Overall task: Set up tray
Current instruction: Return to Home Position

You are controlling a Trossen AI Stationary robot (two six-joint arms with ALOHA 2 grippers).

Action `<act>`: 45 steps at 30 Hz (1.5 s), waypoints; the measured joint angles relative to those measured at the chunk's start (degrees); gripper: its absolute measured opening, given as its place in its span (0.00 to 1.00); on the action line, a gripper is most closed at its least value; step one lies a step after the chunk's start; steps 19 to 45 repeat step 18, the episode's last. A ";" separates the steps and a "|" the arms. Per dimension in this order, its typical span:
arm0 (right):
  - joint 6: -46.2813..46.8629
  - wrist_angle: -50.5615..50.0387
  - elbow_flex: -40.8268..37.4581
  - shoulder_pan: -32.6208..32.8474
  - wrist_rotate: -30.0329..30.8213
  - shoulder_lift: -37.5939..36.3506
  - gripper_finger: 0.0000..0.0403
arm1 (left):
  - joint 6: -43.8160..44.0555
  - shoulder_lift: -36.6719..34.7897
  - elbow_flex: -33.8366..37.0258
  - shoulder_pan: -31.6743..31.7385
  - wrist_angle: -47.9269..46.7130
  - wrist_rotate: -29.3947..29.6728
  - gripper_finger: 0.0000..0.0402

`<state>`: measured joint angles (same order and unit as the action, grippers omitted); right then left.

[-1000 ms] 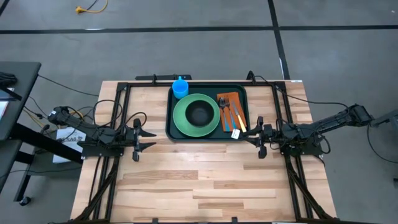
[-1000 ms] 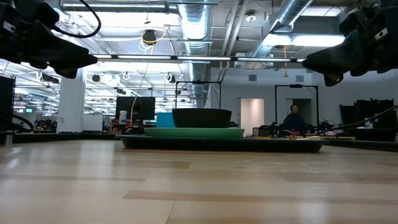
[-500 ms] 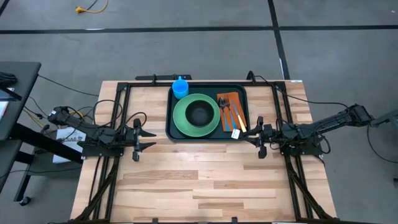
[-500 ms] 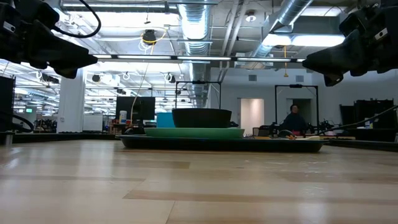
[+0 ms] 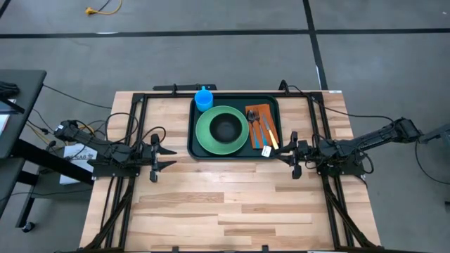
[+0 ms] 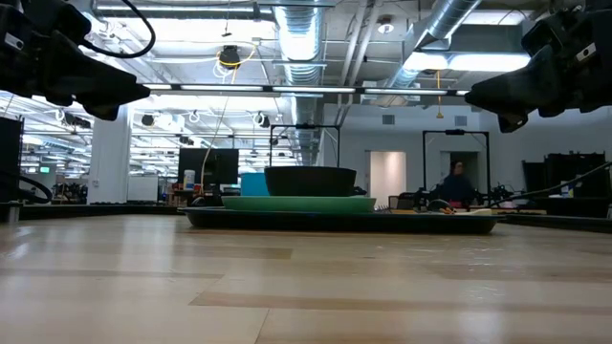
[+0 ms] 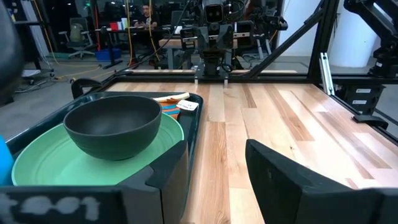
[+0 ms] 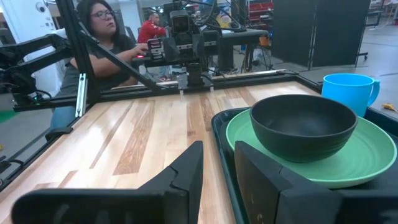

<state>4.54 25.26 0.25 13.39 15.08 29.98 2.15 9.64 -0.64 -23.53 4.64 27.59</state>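
Tray [image 5: 191, 135], dark green, sits at the far middle of the wooden table [image 5: 211, 204], between the 2 arms. It carries 1 round light-green plate [image 5: 207, 135] with 1 black bowl [image 5: 225, 128] in its centre, 1 blue cup [image 5: 204, 100] at the tray's far left corner, and 1 orange-brown napkin [image 5: 264, 110] along its right side. 3 pieces of cutlery [image 5: 259, 131] lie side by side on the napkin, 1 of them a yellow knife [image 5: 271, 139]. The left gripper [image 5: 171, 157] hangs left of the tray, jaws part open and empty. The right gripper [image 5: 281, 156] hangs by the tray's near right corner, jaws apart by a narrower gap, holding nothing.
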 joint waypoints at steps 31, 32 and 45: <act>0.00 0.00 0.00 0.00 0.00 0.00 0.21 | 0.59 0.01 0.00 0.00 0.00 0.00 0.38; 0.00 0.00 0.00 0.00 0.00 0.00 0.21 | 0.59 0.01 0.00 0.00 0.00 0.00 0.38; 0.00 0.00 0.00 0.00 0.00 0.00 0.21 | 0.59 0.01 0.00 0.00 0.00 0.00 0.38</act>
